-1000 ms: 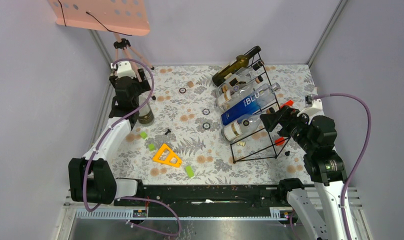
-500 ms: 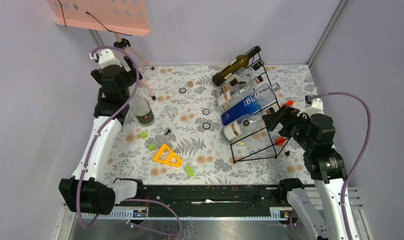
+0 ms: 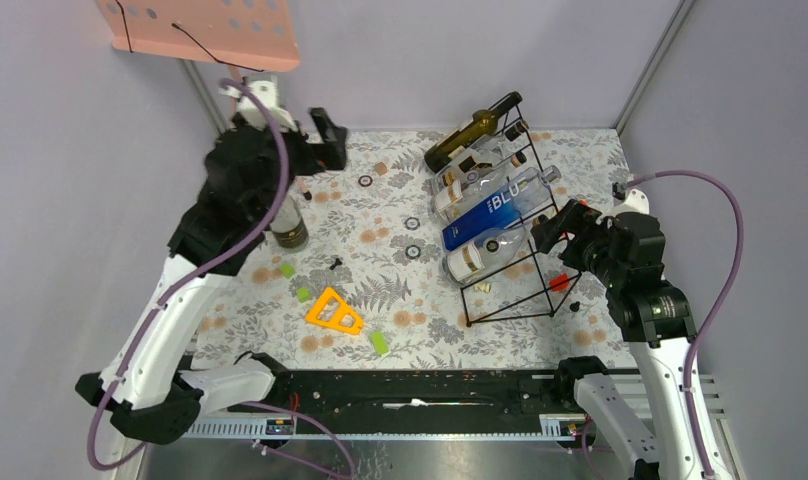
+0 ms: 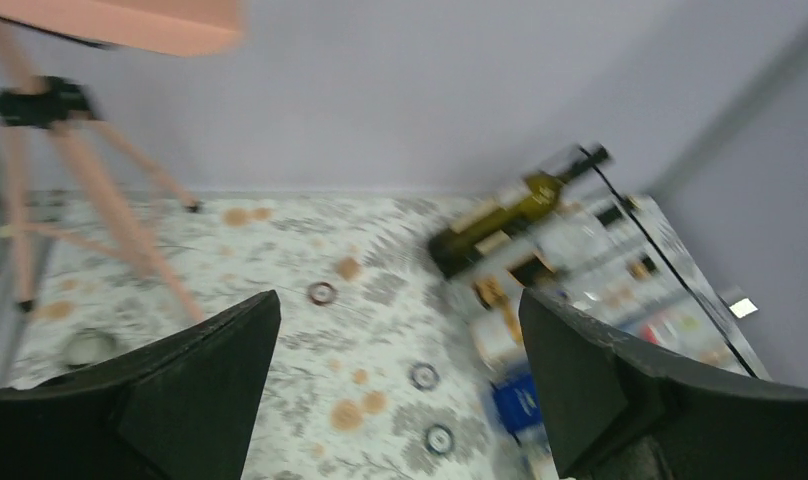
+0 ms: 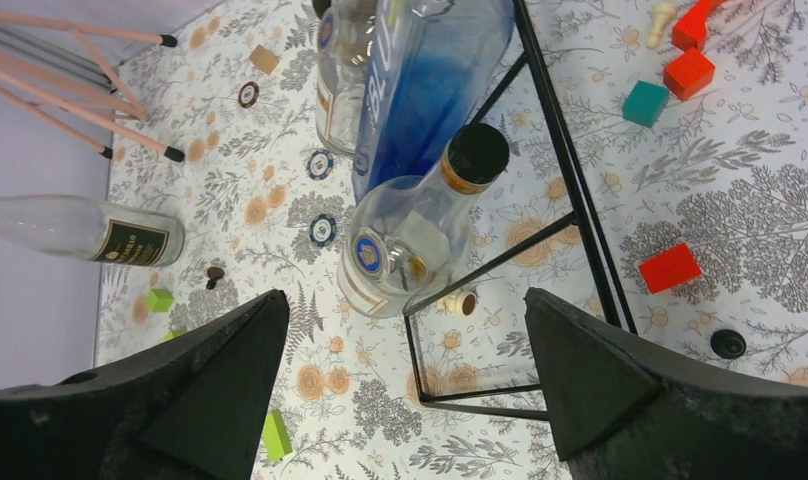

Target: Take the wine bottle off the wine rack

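Note:
The black wire wine rack [image 3: 466,305] stands at the right of the table, its bars [image 5: 570,190] close in the right wrist view. A dark green wine bottle [image 3: 460,138] [image 4: 500,222] lies on its top rung. Below it lie clear bottles, a blue bottle [image 3: 485,212] [image 5: 430,80] and a lowest clear bottle [image 3: 480,255] [image 5: 410,240]. A clear bottle with a dark label [image 3: 288,222] [image 5: 90,232] stands on the table at far left, touched by nothing. My left gripper [image 3: 318,148] [image 4: 397,300] hangs open and empty above the back left. My right gripper [image 3: 552,225] [image 5: 405,295] is open and empty beside the lowest bottle's neck.
A pink tripod stand with a perforated board [image 3: 210,30] rises at the back left corner. An orange triangle [image 3: 333,312], green blocks [image 3: 380,343], small rings [image 3: 412,223] and red blocks [image 5: 670,268] are scattered on the floral cloth. Grey walls close in the sides.
My left gripper opened off the clear bottle at left, rose, and swung right toward the table's back. The bottle stays standing. My right arm shifted only slightly.

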Action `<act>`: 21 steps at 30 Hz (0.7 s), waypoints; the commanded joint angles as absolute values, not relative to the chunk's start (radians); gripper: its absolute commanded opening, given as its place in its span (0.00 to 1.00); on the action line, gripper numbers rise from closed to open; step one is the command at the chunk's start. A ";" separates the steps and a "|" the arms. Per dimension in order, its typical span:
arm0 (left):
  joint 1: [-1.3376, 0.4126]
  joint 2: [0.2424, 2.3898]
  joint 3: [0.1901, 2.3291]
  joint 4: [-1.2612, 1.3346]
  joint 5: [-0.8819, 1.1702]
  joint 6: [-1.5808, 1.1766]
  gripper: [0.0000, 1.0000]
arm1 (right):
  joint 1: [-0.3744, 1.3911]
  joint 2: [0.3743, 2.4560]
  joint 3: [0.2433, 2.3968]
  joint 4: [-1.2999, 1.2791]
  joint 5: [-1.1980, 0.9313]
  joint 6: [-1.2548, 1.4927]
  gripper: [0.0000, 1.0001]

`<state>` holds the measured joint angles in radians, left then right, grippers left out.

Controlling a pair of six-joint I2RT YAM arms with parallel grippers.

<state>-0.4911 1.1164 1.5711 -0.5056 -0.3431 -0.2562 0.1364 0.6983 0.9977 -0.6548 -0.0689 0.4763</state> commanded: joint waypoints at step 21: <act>-0.888 1.209 1.209 -0.376 0.033 -0.238 0.99 | 0.140 0.681 0.827 -0.373 -0.007 0.757 0.83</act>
